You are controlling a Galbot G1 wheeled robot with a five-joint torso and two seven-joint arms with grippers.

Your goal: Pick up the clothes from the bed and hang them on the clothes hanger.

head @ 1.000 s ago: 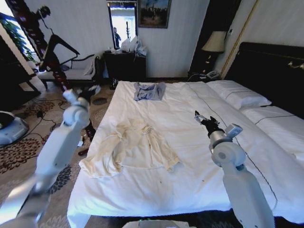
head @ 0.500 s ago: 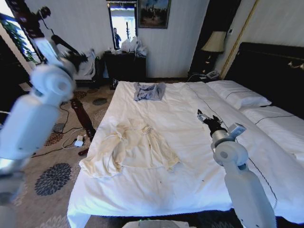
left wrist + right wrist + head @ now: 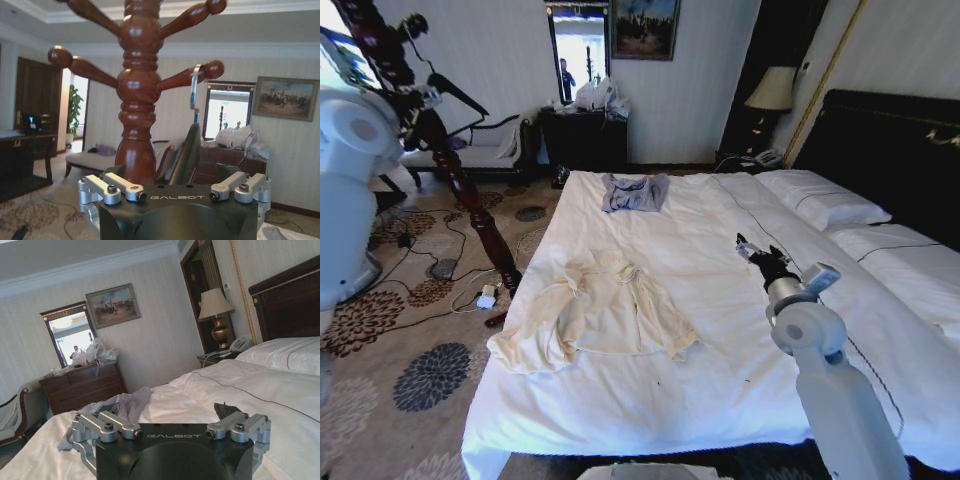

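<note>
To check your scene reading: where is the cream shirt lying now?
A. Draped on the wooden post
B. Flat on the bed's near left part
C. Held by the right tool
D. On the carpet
B: the cream shirt lies spread on the bed, untouched by either tool.

You have the cream, thin-fabric long-sleeved shirt lying crumpled and spread flat on the large white-sheeted bed, near the bed's left edge, with one sleeve end at that edge. The bed has white pillows against a dark headboard at your right. You can see the slim black shoulder-shaped hanger hanging by its silver wire hook, upright and off the bed.
</note>
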